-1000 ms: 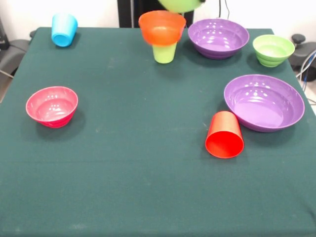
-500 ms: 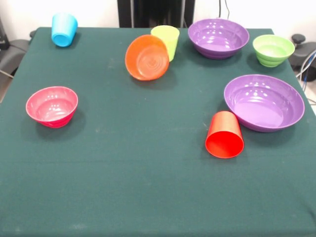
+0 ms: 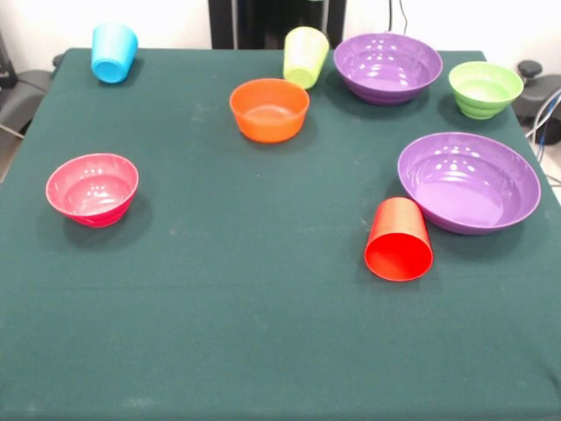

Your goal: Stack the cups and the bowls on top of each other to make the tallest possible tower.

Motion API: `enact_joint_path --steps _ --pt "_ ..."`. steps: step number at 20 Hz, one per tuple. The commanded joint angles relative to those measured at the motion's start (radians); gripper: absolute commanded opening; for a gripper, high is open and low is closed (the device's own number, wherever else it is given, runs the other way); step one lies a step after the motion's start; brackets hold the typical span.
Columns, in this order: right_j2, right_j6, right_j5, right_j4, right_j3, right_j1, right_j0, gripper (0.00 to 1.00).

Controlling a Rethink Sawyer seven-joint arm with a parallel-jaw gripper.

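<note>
Sitting upright near the tabletop's (image 3: 219, 307) far edge, the orange bowl (image 3: 269, 109); lime green cup (image 3: 305, 57) tipped behind it; claw out of view, state unknowable.

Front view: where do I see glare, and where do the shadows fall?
Front view: white glare streaks lie inside the two purple bowls and fainter ones in the pink bowl; soft shadows fall just right of the pink bowl and below the orange bowl; the green cloth is matte, without glare.
</note>
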Motion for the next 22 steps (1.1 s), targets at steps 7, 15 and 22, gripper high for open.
enact_joint_path --steps 7,15,22 --pt "-0.022 0.098 0.021 -0.113 -0.115 0.113 -0.025 0.00" --pt "-0.043 0.067 -0.030 -0.185 -0.167 0.137 -0.013 0.00" --pt "0.005 0.060 -0.013 -0.167 -0.263 0.259 -0.069 0.00"
